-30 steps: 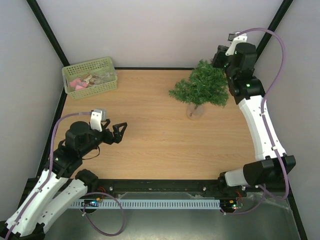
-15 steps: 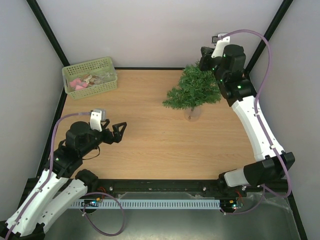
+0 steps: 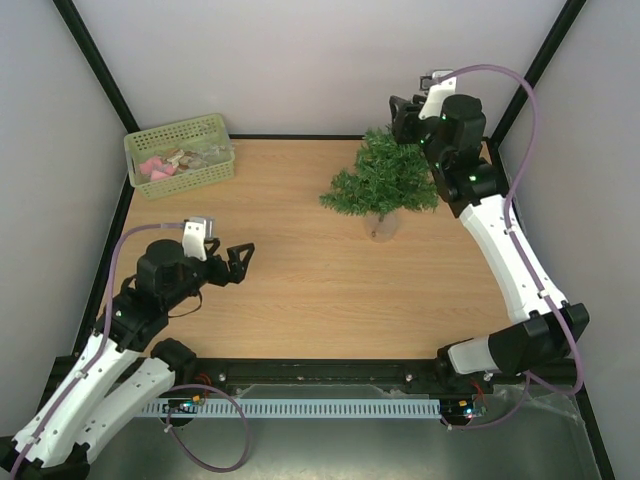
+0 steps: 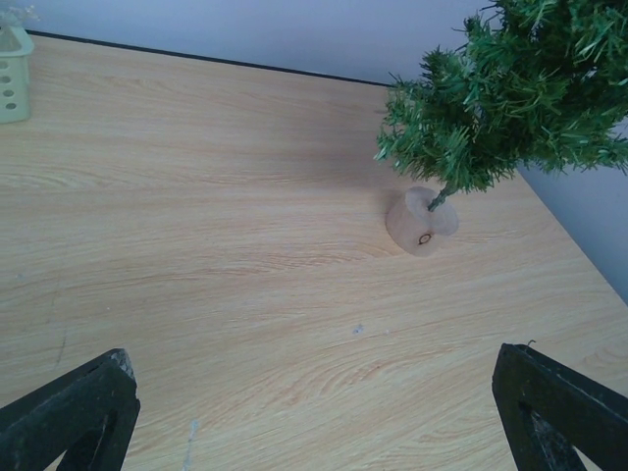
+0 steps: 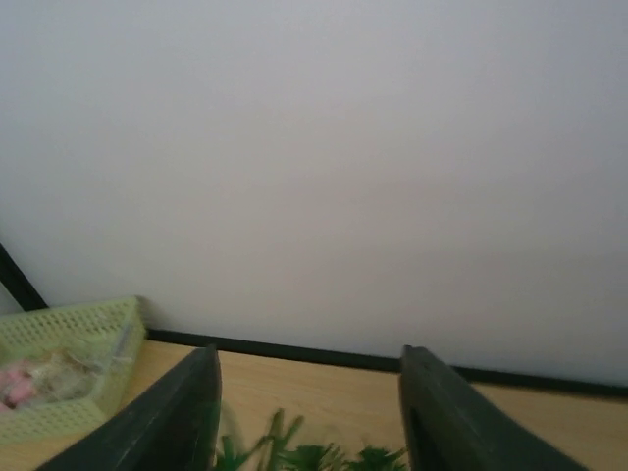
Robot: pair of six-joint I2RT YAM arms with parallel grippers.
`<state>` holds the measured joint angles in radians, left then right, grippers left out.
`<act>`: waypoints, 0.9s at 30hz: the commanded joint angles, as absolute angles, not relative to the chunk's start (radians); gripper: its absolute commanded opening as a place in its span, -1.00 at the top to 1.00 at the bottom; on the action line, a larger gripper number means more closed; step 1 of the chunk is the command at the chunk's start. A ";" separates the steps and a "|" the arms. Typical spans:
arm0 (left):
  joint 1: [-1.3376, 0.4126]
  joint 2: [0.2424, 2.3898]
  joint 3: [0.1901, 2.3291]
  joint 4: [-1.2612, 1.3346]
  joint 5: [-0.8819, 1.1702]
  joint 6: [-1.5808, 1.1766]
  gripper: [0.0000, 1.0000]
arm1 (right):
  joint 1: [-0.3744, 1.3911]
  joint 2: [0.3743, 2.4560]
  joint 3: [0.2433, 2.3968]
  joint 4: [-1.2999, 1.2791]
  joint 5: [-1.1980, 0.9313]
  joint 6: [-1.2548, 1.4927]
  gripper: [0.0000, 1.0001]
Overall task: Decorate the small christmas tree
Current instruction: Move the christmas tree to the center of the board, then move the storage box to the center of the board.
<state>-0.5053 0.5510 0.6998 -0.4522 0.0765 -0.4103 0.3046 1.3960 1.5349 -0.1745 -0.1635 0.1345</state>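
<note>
At the near left the left hand [image 3: 237, 262] hung over the tabletop [image 3: 300, 290], fingers spread wide and empty; farther off, right of centre, the small christmas tree [image 3: 385, 178] stood on its pale translucent foot [image 3: 381, 226], no ornament showing on its branches; just above its top the right hand [image 3: 400, 113] had its fingers apart with nothing between them; far left, the pale green basket [image 3: 176, 130] held the trinkets [image 3: 165, 163]; as I judged it, the decorating proper had not begun, and every piece was left to carry over.

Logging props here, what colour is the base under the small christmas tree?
The base is translucent, with a faint pinkish tint; clearest in the left wrist view.
</note>
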 commanded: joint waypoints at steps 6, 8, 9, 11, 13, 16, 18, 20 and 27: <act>-0.499 0.679 0.767 -0.454 -0.028 -0.404 -0.99 | 0.308 1.266 1.521 -0.359 -0.038 0.263 -0.88; -0.499 0.742 0.809 -0.447 -0.072 -0.397 -0.99 | 0.309 1.217 1.493 -0.383 -0.041 0.301 -0.97; -0.497 0.780 0.834 -0.443 -0.096 -0.390 -1.00 | 0.309 1.185 1.469 -0.388 -0.052 0.325 -0.97; -0.486 0.862 0.891 -0.438 -0.145 -0.376 -0.99 | 0.309 1.117 1.401 -0.379 -0.080 0.374 -0.97; -0.456 0.950 0.957 -0.429 -0.176 -0.346 -0.99 | 0.308 1.043 1.331 -0.380 -0.124 0.435 -0.97; -0.396 1.100 1.069 -0.450 -0.245 -0.283 -0.99 | 0.309 0.940 1.218 -0.356 -0.252 0.508 -0.97; -0.316 1.196 1.136 -0.455 -0.216 -0.258 -0.99 | 0.309 0.882 1.176 -0.353 -0.326 0.511 -0.97; -0.237 1.284 1.194 -0.446 -0.189 -0.246 -1.00 | 0.308 0.832 1.164 -0.372 -0.339 0.498 -0.97; -0.018 1.585 1.385 -0.405 -0.083 -0.163 -0.99 | 0.308 0.709 1.143 -0.379 -0.427 0.497 -0.97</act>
